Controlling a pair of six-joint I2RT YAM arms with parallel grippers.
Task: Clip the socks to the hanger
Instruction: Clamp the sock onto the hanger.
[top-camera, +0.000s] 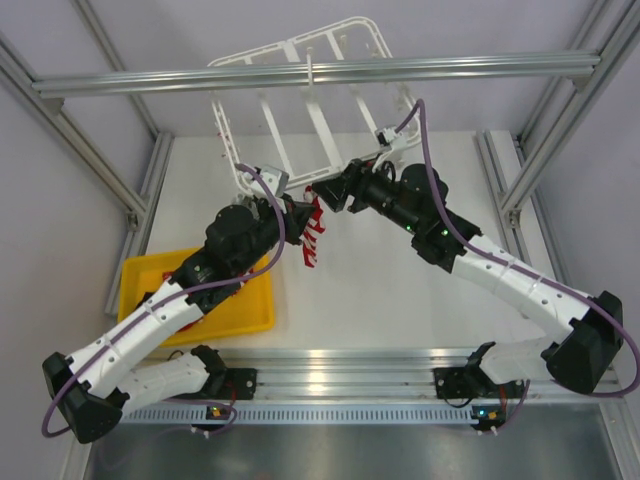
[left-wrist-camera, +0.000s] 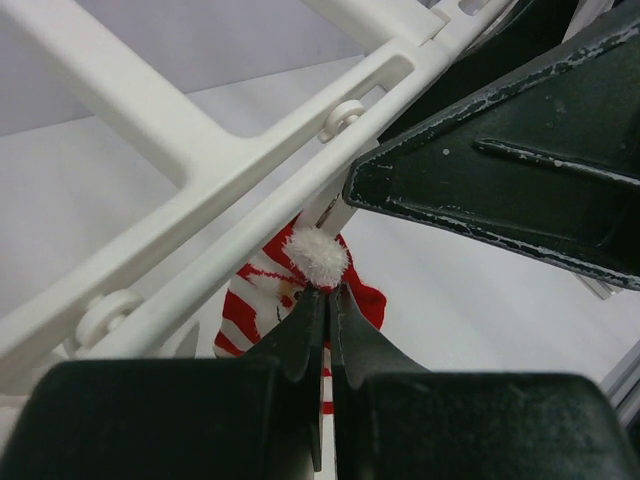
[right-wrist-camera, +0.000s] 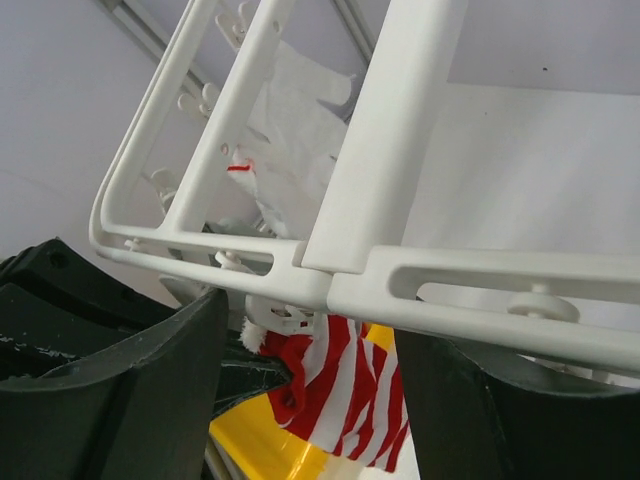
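Note:
The white hanger hangs tilted from the top rail, its low edge between my grippers. A red-and-white striped sock hangs under that edge at a small clip. My left gripper is shut on the sock's top, just below its white pom-pom, close under the hanger's bar. My right gripper is open, with both fingers under the hanger's bar and the sock hanging between them. The right gripper's finger shows large in the left wrist view.
A yellow tray lies on the table under the left arm; it also shows in the right wrist view. An aluminium rail crosses overhead. A piece of white fabric with a red mark hangs further up the hanger.

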